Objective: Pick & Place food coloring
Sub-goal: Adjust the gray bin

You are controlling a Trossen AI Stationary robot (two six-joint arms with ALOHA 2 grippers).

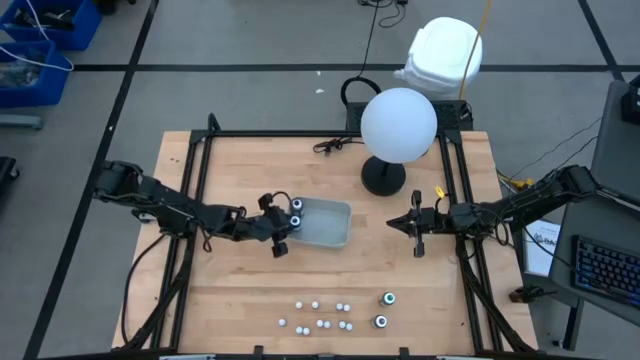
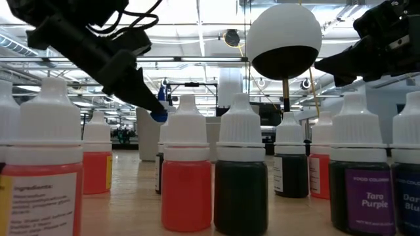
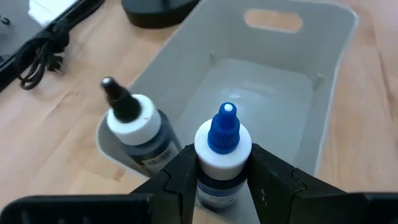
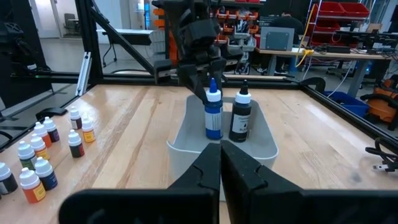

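Bottle with blue dropper tip [image 3: 222, 140] clamped by its white collar between fingers [image 3: 180, 174] of left gripper [image 1: 281, 226], held upright over near end of translucent grey bin [image 1: 330, 232]; second bottle, black-tipped [image 3: 132, 124], standing inside bin just beside it. Right gripper [image 1: 417, 225] parked well apart to the right of bin, near black lamp base [image 1: 383, 176], fingers pressed together on nothing. Remaining food coloring still on wooden table [image 1: 250, 290] near front edge: cluster of small white-capped dropper bottles [image 1: 320, 314] and two darker bottles [image 1: 384, 309] beside them, all upright, some reddish, one purple-labelled. Handling judgement: small, light plastic bottles, rigid enough for firm pinch but smooth-walled and tall for their base, so likely to tip if nudged or released at a tilt. Best hold: across neck or collar directly under cap, as seen now, keeping body vertical; avoid squeezing soft lower wall, which may flex or force liquid toward tip. Recommended release: lower until base rests on bin floor, clear of black-tipped bottle, then part fingers. Approach to table cluster: from above, one bottle at a time, outermost first, since neighbours stand close together
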